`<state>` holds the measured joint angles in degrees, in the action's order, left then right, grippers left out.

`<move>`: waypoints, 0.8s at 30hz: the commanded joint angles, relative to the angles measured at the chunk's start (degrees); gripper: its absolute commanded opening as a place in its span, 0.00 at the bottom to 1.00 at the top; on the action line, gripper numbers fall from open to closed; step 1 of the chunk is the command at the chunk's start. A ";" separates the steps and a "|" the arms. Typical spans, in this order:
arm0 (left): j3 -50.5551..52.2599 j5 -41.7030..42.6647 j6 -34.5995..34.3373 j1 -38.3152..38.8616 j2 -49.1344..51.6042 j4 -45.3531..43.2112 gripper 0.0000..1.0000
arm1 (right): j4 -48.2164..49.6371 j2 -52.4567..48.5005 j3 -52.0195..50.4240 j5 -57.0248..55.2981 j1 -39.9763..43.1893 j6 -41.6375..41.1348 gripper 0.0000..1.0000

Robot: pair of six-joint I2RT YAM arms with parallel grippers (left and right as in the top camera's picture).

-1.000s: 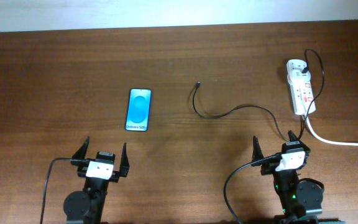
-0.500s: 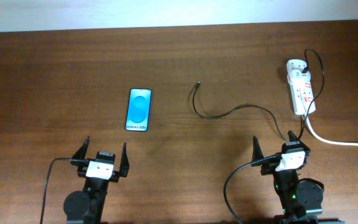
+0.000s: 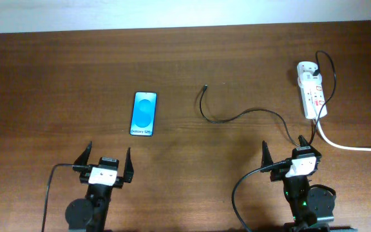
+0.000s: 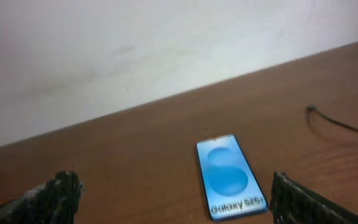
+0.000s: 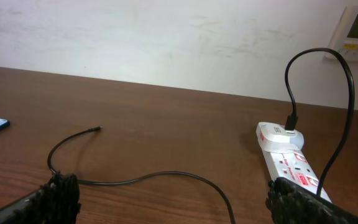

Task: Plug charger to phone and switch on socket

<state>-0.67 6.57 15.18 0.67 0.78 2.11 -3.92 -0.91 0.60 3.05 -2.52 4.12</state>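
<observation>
Across the dark brown wooden counter (image 3: 57, 64), a small flat black-edged smartphone (image 3: 143, 113) with a bright blue screen is lying face up, left of centre and well apart from everything else. A thin black charger cable (image 3: 237, 116) is lying with its free plug tip near the centre of the frame. It is snaking rightward and looping up to a white adapter (image 3: 306, 67) at the top end of a white elongated power strip (image 3: 312, 95) with red switch marks, at the upper right. A thick white cord (image 3: 353, 147) is trailing off the right edge. At lower left, the left fingers (image 3: 109, 148) are standing spread wide, gripping nothing. At lower right, the right fingers (image 3: 283, 143) are gaping just as wide and empty, with the cable passing close by.
</observation>
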 commanded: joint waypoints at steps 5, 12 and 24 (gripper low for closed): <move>-2.58 -0.66 -4.85 -0.37 0.70 -7.54 0.99 | -0.24 0.44 -0.28 0.79 -0.52 -0.04 0.99; -14.05 0.26 -5.79 -0.35 14.95 -7.61 0.99 | -0.22 0.44 -0.28 0.79 -0.52 -0.04 0.99; -60.54 6.34 -6.97 -0.35 65.35 23.02 0.99 | -0.24 0.44 -0.28 0.79 -0.52 -0.04 0.98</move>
<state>-49.87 10.35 8.71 0.64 55.75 19.53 -3.92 -0.91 0.60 3.05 -2.59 4.12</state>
